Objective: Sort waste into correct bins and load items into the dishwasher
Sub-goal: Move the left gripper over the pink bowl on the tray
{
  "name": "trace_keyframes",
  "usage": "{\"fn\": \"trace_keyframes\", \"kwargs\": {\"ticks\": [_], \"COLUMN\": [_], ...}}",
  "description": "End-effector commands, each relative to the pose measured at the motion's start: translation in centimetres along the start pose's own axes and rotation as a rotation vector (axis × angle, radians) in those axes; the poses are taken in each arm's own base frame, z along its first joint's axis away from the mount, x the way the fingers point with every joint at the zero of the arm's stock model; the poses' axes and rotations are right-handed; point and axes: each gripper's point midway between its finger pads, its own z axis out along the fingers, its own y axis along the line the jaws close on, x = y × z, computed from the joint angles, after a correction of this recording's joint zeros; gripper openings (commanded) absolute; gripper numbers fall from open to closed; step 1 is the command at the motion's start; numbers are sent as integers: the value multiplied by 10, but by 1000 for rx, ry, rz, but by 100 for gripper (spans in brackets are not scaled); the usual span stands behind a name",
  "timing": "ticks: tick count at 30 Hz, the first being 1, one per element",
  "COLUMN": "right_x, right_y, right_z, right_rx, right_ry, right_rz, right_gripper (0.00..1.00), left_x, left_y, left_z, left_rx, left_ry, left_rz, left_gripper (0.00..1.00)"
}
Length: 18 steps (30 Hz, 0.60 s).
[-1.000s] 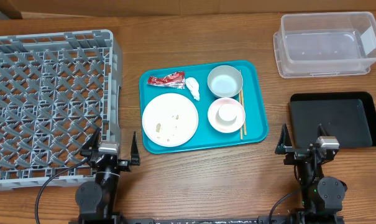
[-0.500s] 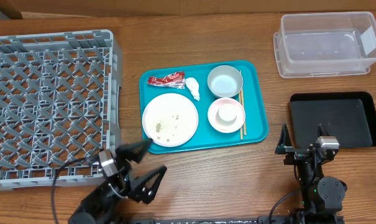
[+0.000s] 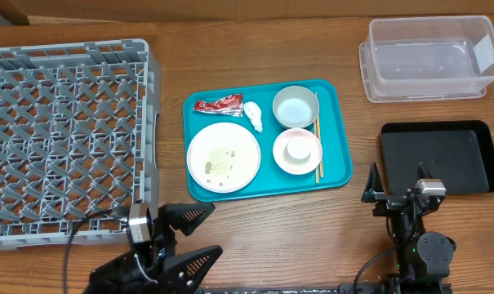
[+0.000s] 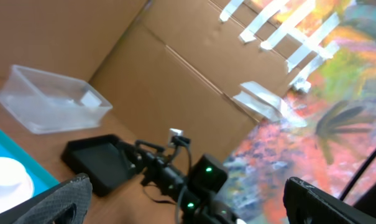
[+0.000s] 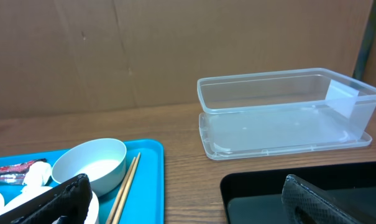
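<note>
The teal tray (image 3: 338, 173) sits mid-bench, chopsticks (image 3: 318, 151) along its right side. Its white plate (image 3: 224, 155) lies just beyond the left hand (image 3: 199, 237), jaws spread wide, holding nothing. The right hand (image 3: 396, 186), equally spread, stands at the black tray (image 3: 438, 155)'s near-left corner.

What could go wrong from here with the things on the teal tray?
The plate holds loose scraps; tilting it before scraping may spill them on the tray. The cup sits inside the pink bowl, so lifting the bowl could tip it out. The chopsticks lie right beside the bowl; a grasp there may knock them off.
</note>
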Motion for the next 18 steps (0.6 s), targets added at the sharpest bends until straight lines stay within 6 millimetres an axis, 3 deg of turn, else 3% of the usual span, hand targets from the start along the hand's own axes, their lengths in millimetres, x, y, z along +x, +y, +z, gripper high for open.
{"fn": "trace_keyframes", "kwargs": {"ticks": [1, 9, 13, 18], "right_x": [1, 1, 1, 1], "right_y": [-2, -2, -2, -2], "right_z": [0, 0, 0, 0], "right_rx": [9, 9, 9, 9], "right_ry": [-7, -8, -7, -8], "right_rz": [3, 3, 3, 4], "right_gripper": [100, 100, 100, 100], "left_x": [-23, -81, -99, -119], "left_y": [-37, -41, -54, -51], "left_z": [8, 38, 48, 57], "left_rx": [5, -59, 11, 6], "left_ry": [60, 233, 275, 249], "left_rz": [312, 257, 243, 138], "left_gripper": [100, 100, 100, 100]}}
